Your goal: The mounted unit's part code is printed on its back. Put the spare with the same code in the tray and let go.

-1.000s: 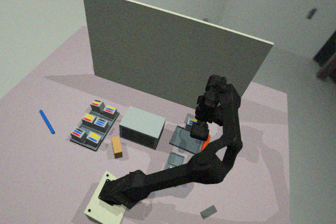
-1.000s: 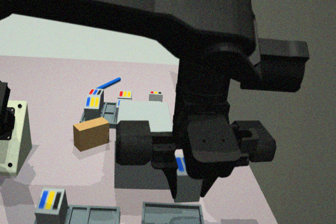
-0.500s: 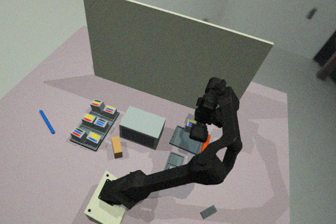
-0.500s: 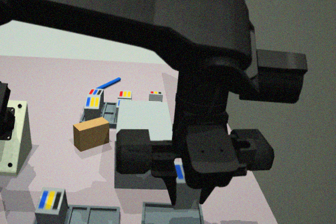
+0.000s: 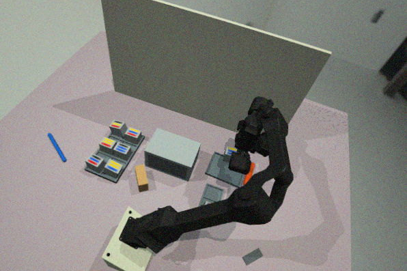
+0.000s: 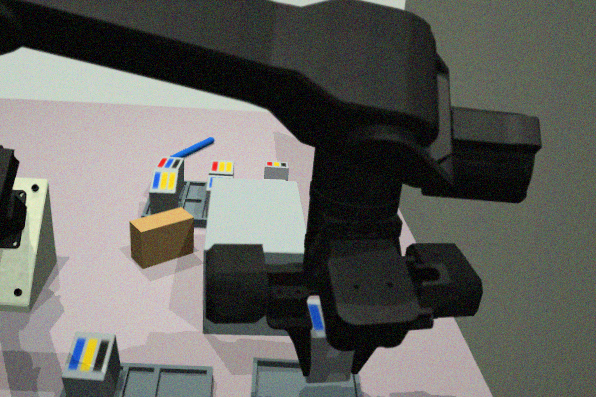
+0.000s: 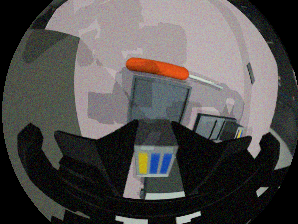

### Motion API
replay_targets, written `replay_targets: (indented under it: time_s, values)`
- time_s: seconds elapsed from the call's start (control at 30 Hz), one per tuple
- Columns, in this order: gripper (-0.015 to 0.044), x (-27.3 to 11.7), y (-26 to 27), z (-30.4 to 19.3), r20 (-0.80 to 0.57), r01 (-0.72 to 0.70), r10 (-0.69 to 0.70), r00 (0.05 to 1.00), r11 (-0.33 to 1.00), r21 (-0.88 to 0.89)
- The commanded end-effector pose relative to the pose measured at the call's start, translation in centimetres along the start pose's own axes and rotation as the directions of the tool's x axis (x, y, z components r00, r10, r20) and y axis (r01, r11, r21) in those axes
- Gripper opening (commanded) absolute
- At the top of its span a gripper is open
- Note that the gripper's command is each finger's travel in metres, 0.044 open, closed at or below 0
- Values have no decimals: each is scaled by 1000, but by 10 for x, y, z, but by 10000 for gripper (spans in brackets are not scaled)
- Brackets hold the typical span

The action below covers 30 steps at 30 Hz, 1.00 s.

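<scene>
My gripper (image 5: 231, 158) (image 6: 330, 370) (image 7: 154, 124) is shut on a grey spare block (image 5: 231, 151) (image 6: 331, 356) (image 7: 155, 161), pointing down. Its label shows one yellow and two blue stripes in the wrist view. The block is over the rear part of the flat grey tray (image 5: 216, 170) (image 6: 280, 375) (image 7: 162, 102); I cannot tell whether it touches the tray. Several other striped blocks stand on a dark rack (image 5: 117, 178) (image 6: 195, 214). A large grey box (image 5: 174, 147) (image 6: 255, 214) with a pale top stands between rack and tray. Which thing is the mounted unit, and its back code, I cannot tell.
A small grey holder (image 5: 213, 192) (image 6: 185, 381) (image 7: 207, 125) carries a block (image 6: 90, 356) with blue, yellow and black stripes. An orange-handled tool (image 5: 250, 173) (image 7: 157, 67) lies beside the tray. A tan block (image 5: 141, 177) (image 6: 162, 241) and a tall panel (image 5: 205, 61) also stand here.
</scene>
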State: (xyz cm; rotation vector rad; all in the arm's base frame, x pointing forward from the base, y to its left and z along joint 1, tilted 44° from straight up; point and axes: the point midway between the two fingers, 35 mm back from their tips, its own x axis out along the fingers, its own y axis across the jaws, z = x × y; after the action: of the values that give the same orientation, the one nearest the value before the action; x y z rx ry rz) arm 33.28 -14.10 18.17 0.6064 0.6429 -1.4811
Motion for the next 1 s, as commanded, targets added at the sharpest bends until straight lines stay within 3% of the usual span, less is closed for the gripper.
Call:
replay_targets:
  time_s: [0.0,0.97]
  values:
    - [0,3,0,-1,-5,-3,3,1000,1000,-3]
    - [0,25,-2,0,-3,0,0,1000,1000,2]
